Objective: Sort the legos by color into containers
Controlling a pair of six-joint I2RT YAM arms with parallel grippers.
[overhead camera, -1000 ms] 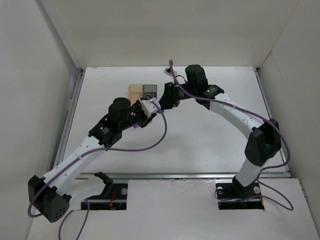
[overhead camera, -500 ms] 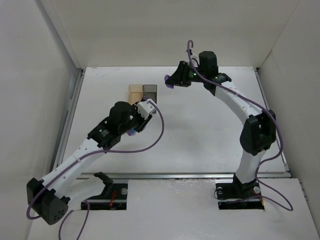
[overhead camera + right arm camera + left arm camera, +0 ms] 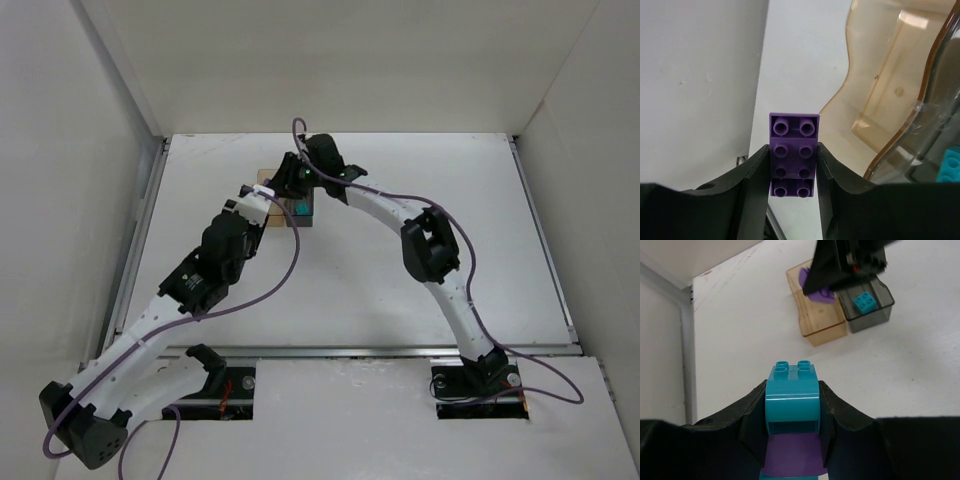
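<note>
The left gripper point(image 3: 792, 396) is clamped on a teal brick point(image 3: 792, 382) with four studs, held at the lower centre of the left wrist view with one finger pressed against each side. Directly under it, between the same fingers, lies a flat purple piece point(image 3: 791, 457); whether this is another brick cannot be told. This gripper hangs above the bare white table point(image 3: 750, 325), short of the two boxes in the upper right of that view.

The right gripper point(image 3: 793, 150) is closed on a purple brick point(image 3: 793, 136) with two rows of four studs, gripped by its long sides at the centre of the right wrist view. In the left wrist view this gripper and its brick hang over the far end of the amber container point(image 3: 816, 322). That container's inside fills the upper right of the right wrist view and looks bare.

The grey container point(image 3: 871, 316) stands touching the amber one along their long sides. A second teal brick point(image 3: 865, 301) lies inside it.
</note>
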